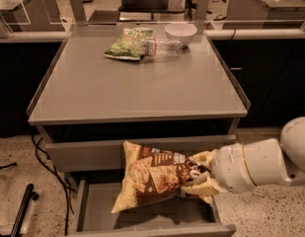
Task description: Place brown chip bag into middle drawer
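Note:
The brown chip bag [154, 177] is dark brown with pale yellow ends and chip pictures. It hangs tilted just above the open middle drawer [95, 206], its lower left corner close to the drawer floor. My gripper [200, 179] comes in from the right on a white arm and is shut on the bag's right end. The drawer is pulled out below the closed top drawer front [83, 154], and its grey floor shows to the left of the bag.
On the grey cabinet top [137, 88] at the back lie a green chip bag [126, 44], a clear plastic bottle [161, 47] and a white bowl [181, 33]. Black cables [46, 162] and a dark pole [21, 209] stand on the floor at left.

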{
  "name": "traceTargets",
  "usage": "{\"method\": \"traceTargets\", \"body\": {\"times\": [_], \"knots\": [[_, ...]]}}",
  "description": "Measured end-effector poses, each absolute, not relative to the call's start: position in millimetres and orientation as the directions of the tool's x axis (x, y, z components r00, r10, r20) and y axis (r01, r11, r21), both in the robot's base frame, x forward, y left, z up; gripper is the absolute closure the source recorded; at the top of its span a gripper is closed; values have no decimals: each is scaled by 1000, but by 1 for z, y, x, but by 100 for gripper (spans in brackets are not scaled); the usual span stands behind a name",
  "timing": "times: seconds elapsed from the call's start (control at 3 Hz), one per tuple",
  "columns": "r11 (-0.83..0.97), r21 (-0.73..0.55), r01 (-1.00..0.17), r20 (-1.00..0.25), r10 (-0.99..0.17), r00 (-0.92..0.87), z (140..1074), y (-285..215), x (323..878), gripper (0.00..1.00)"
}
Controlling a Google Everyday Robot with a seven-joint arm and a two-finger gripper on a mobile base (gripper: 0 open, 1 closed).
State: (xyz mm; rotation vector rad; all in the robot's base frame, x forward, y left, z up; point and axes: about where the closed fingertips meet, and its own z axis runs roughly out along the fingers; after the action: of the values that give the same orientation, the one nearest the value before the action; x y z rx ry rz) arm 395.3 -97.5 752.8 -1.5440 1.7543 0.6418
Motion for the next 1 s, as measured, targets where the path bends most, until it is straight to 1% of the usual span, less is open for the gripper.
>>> {"method": "traceTargets", "body": {"times": [0.33,0.67,1.0], "knots": [[185,-73,-980,-776,-627,-61,696,-109,396,100],[165,-22,-986,-781,-618,-86,637,-116,393,100],[164,-5,-986,-787,-609,-97,630,-115,391,100]]}}
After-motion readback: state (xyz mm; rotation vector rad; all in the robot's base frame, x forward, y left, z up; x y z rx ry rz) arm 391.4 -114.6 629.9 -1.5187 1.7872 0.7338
